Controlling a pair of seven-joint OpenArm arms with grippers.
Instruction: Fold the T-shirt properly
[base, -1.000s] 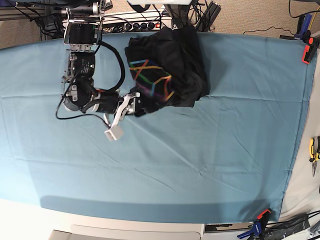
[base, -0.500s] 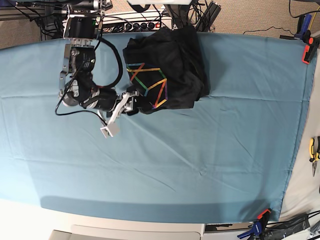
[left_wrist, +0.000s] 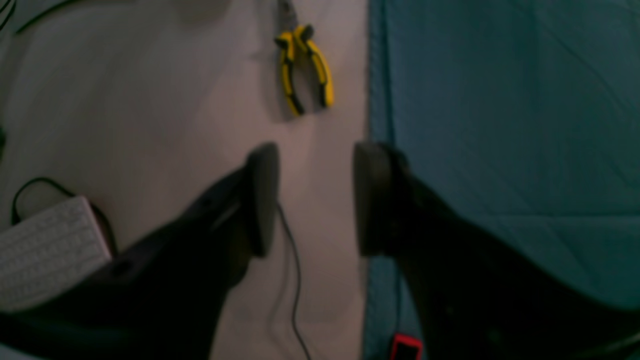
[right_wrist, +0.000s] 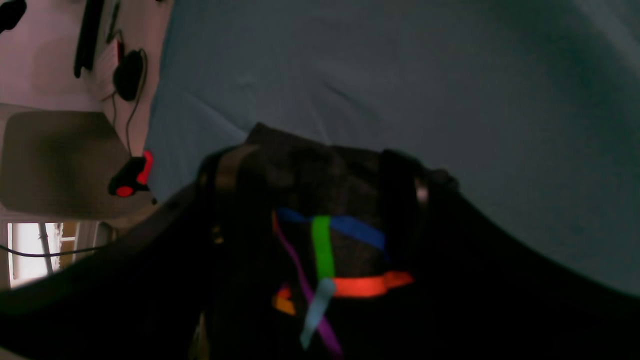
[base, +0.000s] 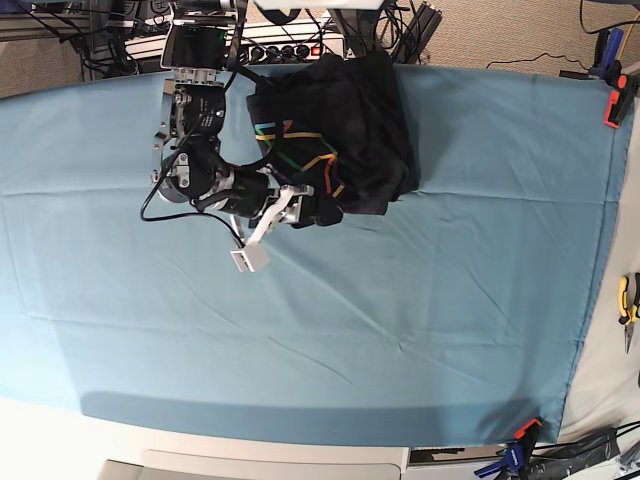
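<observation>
From the left wrist the left gripper (left_wrist: 315, 200) hangs spread and empty over the worktop (left_wrist: 500, 100) edge; from the right wrist and base, the right gripper (right_wrist: 320, 200) straddles a bunch of the crumpled T-shirt (base: 340, 130), so folding looks barely begun.

Right wrist view is dark & blurry: the T-shirt (right_wrist: 325, 240) fills the lower middle, its bottom cut off by the frame edge. Can't tell if the right gripper (base: 300, 205) pinches cloth. Left wrist view is blurry too; the pliers (left_wrist: 303, 67) lose their tips at the top edge.
</observation>
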